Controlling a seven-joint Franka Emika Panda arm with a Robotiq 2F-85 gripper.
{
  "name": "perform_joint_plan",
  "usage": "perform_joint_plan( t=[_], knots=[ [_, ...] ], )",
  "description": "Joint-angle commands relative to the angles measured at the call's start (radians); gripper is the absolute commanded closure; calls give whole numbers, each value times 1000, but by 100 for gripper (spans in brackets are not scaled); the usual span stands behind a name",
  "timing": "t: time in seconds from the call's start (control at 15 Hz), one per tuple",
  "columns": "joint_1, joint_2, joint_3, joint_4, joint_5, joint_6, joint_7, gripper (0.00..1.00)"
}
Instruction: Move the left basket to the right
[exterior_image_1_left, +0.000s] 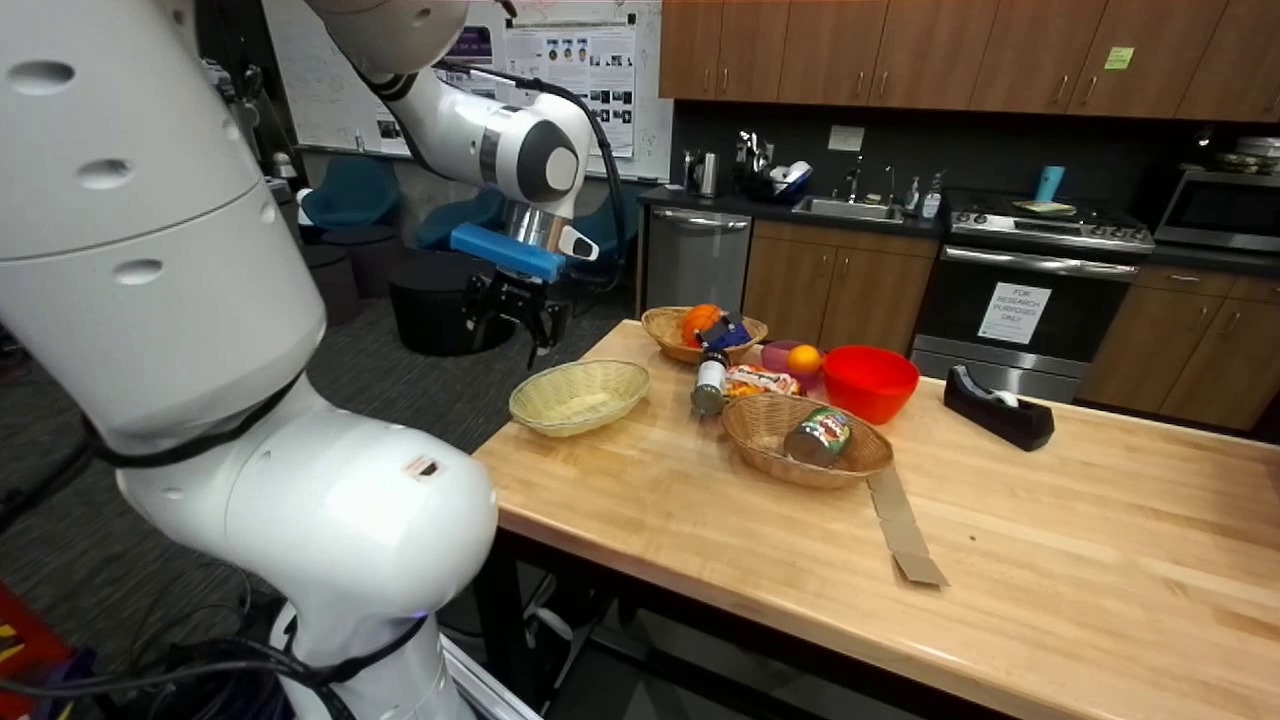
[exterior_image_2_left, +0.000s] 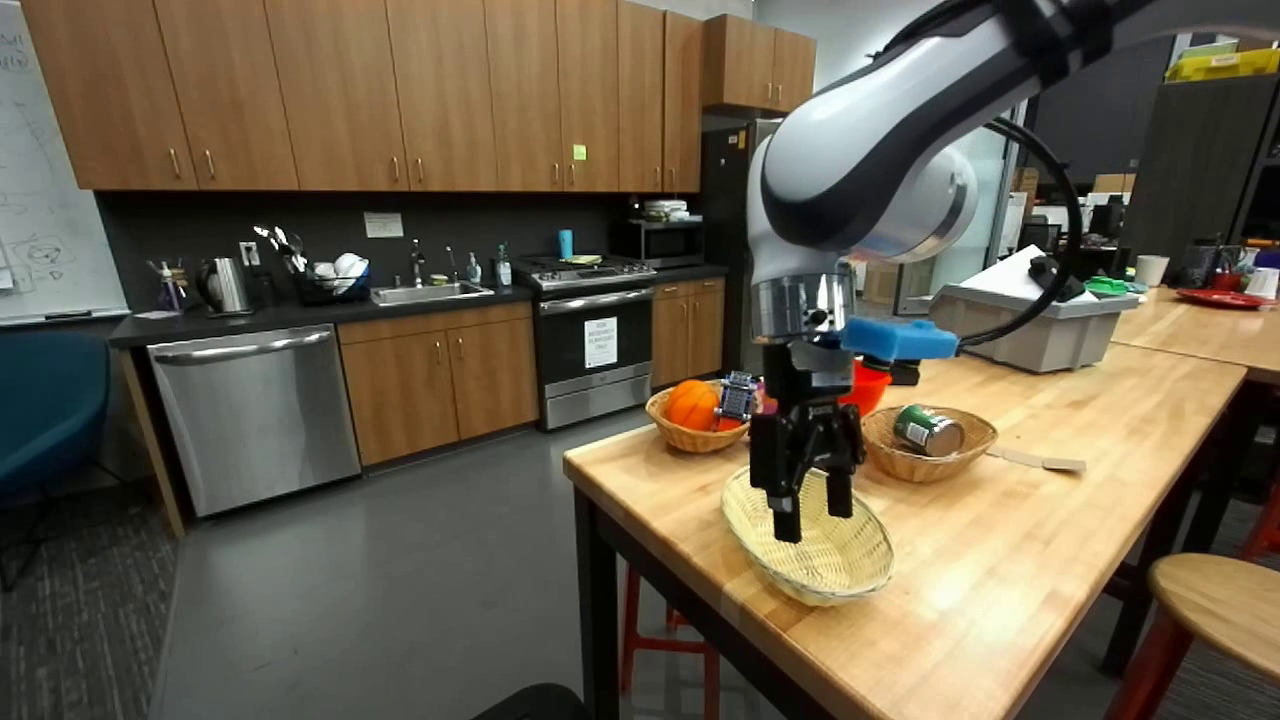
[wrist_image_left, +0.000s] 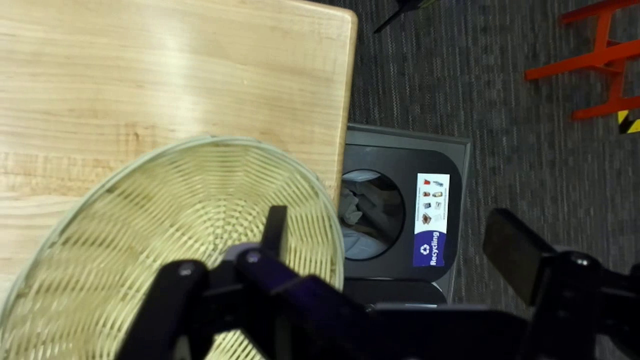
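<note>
The left basket is a shallow pale yellow-green woven basket and it is empty. It stands at the table's corner in both exterior views (exterior_image_1_left: 580, 398) (exterior_image_2_left: 835, 560). In the wrist view, the left basket (wrist_image_left: 165, 210) fills the lower left, and its rim reaches past the table edge in the picture. My gripper (exterior_image_1_left: 515, 325) is open and empty above the basket's rim, and it also shows in an exterior view (exterior_image_2_left: 813, 510). In the wrist view, the gripper (wrist_image_left: 390, 225) has one finger over the basket's inside and the other out over the floor. I see no contact.
A brown basket (exterior_image_1_left: 765, 462) with a green-labelled can (exterior_image_1_left: 820, 436) stands farther along the table (exterior_image_1_left: 640, 500). Another brown basket (exterior_image_1_left: 665, 335), a red bowl (exterior_image_1_left: 870, 380), a dark cylinder (exterior_image_1_left: 711, 380), a tape dispenser (exterior_image_1_left: 998, 408) and a cardboard strip (exterior_image_1_left: 903, 525) are near. A recycling bin (wrist_image_left: 400, 160) stands below the edge.
</note>
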Motion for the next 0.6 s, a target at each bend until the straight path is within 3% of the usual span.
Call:
perform_joint_plan(
  t=[0.0,0.13,0.2,0.27,0.53],
  knots=[
    [-24,66,12,73,-35,-29,10,0],
    [-32,81,8,91,-42,-32,10,0],
    [-36,85,7,97,-44,-33,9,7],
    [-41,88,6,102,-46,-36,6,26],
    [-59,91,3,117,-65,-47,8,56]
  ],
)
